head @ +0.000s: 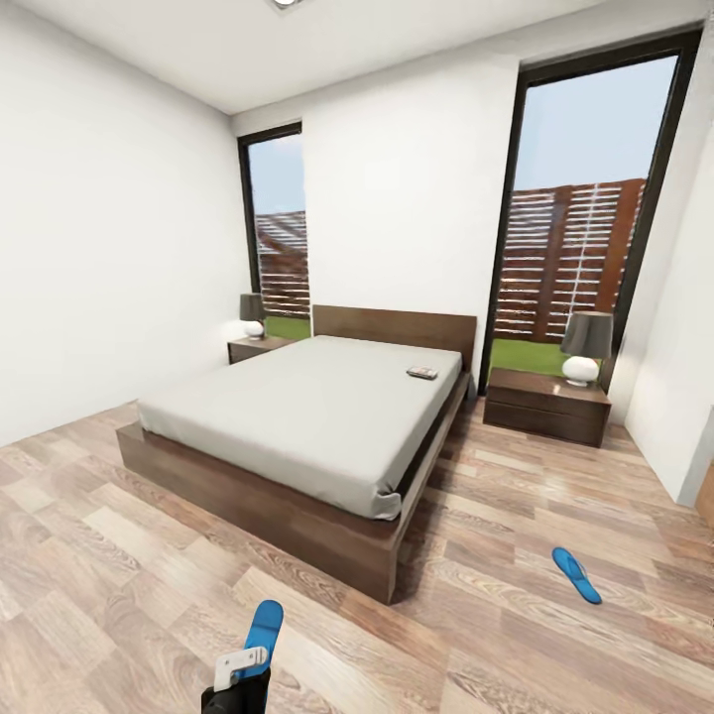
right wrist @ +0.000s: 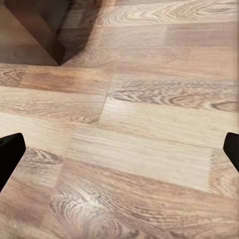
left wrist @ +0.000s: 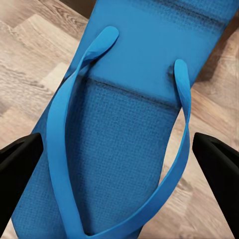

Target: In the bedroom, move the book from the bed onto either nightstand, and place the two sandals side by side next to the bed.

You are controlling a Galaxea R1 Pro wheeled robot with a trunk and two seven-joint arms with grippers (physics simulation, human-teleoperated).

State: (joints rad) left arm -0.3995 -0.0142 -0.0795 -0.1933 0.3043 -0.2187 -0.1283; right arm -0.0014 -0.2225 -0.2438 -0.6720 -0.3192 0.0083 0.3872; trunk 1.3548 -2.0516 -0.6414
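Your left gripper (left wrist: pixel 119 164) is closed on the nearer blue sandal (left wrist: pixel 124 124), one finger (left wrist: pixel 17 164) on each long edge of the sole, holding it up off the floor. I judge the flip-flop light, flat and bendy, so it will likely flop if pinched at the toe. Stay closed across the sole's width near the middle, where the thong strap (left wrist: pixel 59 124) arches up. The bed (head: pixel 297 516) stands ahead of that gripper, with the book (head: pixel 422 373) far beyond it on the mattress, near the headboard. Your right gripper (right wrist: pixel 119 149) is spread wide over bare wood-plank floor (right wrist: pixel 149 129), holding nothing. I count two sandals, the second (head: pixel 576 574) well off to the right, one book, two nightstands (head: pixel 256 347) (head: pixel 545 405) and two lamps (head: pixel 253 313) (head: pixel 585 347).
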